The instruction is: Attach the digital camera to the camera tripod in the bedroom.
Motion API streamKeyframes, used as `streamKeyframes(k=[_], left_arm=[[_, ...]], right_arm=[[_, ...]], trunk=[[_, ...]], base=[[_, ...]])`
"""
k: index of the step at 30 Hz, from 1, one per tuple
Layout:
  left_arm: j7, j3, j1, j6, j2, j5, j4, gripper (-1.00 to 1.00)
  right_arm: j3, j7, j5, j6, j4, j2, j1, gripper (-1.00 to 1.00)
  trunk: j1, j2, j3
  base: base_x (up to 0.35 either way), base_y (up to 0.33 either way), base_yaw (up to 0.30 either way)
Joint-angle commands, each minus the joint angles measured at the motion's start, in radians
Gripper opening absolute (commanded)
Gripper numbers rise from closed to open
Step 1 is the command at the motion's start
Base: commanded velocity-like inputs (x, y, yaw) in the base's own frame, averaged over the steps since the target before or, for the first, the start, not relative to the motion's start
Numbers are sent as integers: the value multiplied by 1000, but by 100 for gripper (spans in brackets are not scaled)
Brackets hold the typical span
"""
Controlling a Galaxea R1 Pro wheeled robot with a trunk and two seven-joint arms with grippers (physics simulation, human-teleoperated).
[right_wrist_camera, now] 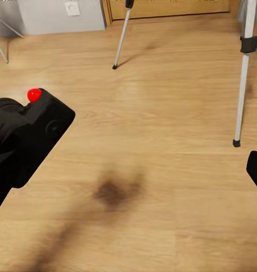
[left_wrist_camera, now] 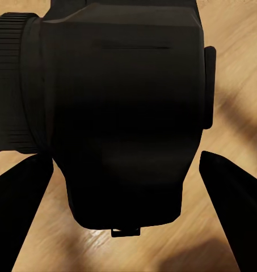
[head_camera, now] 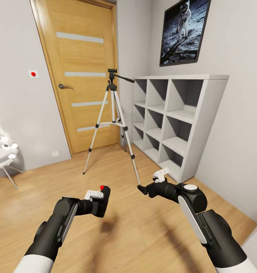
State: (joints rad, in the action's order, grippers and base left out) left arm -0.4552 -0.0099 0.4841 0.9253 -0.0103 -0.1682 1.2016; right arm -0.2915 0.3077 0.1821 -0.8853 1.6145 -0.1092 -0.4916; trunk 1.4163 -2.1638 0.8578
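The left gripper [head_camera: 100, 203] is held above the light wood plank floor [head_camera: 49, 197] with its jaws closed on the digital camera [head_camera: 102, 201]; in the left wrist view the black camera body [left_wrist_camera: 128, 113] sits between the two fingers [left_wrist_camera: 17, 198], its ribbed lens barrel projecting to one side. The red round button [head_camera: 102, 187] faces upward on top of the camera. Ahead of both grippers and well apart from them, the camera tripod [head_camera: 113, 117] stands upright on its three silver legs in front of the oak door [head_camera: 79, 72], with its long pan handle [head_camera: 124, 79] pointing toward the white cube shelves [head_camera: 173, 121]. The nearest tripod foot [head_camera: 139, 184] rests on the floor beyond and below the right gripper [head_camera: 143, 189]. How far the right jaws are open cannot be told; nothing is seen held between them. In the right wrist view one fingertip [right_wrist_camera: 256, 170] appears at the frame edge, near a tripod leg [right_wrist_camera: 243, 73]. An astronaut picture [head_camera: 185, 30] hangs above the shelves.
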Motion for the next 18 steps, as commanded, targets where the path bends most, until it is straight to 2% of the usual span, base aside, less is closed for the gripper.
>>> streamKeyframes(k=[1, 18], left_arm=[[-9, 1, 1, 3, 0, -10, 1, -100], [-10, 1, 1, 2, 0, -8, 0, -100]], right_arm=[[-1, -1, 3, -4, 1, -1, -1, 100], [5, 0, 3, -5, 1, -3, -5, 100]], trunk=[[-4, 7, -2], [-69, 126, -55]], base=[[0, 0, 0], [0, 0, 0]])
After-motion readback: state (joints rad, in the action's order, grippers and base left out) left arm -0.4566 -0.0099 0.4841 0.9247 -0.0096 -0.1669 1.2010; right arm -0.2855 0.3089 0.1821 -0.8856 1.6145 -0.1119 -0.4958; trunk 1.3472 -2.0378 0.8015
